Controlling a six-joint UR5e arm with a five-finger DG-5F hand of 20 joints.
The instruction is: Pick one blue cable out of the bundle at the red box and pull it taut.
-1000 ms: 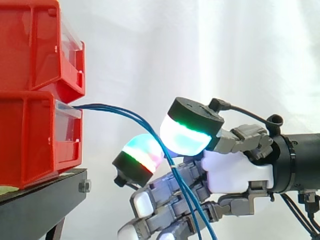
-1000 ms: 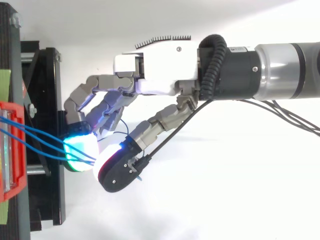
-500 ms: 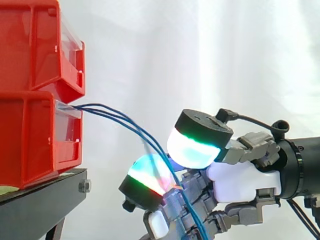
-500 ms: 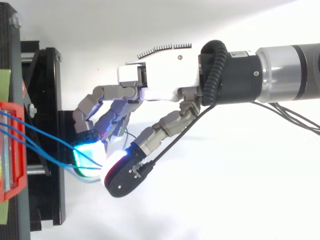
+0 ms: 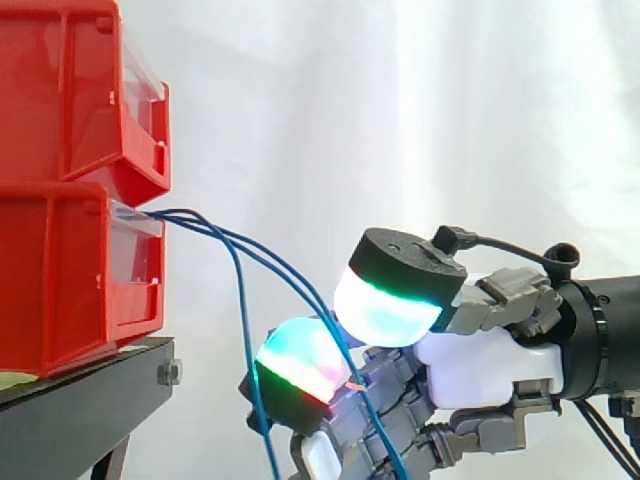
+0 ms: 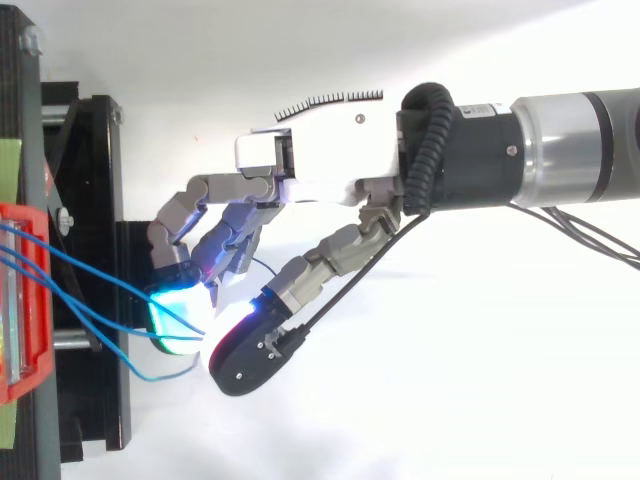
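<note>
Several thin blue cables [image 5: 272, 262] leave the front of the lower red bin [image 5: 60, 280] and slope down to the right. Two of them run in between the glowing thumb pad [image 5: 390, 305] and a glowing fingertip [image 5: 300, 362] of my hand [image 5: 485, 355], which pinches them there. A third blue cable [image 5: 243, 330] hangs loose, dropping steeply from the bin to the left of my fingers. In the top view the cables [image 6: 90, 285] cross from the red bin [image 6: 18, 300] to the hand [image 6: 320, 165], and the loose one ends in a slack curl [image 6: 150, 377].
A second red bin [image 5: 70, 90] is stacked on the lower one, both on a black stand [image 5: 90, 400]. A white curtain hangs behind. My arm comes in from the right [image 6: 560, 150].
The hand moved slightly down and away from the bins. One blue cable slipped out of the pinch and now hangs loose beside the fingers; the other two stay held.
</note>
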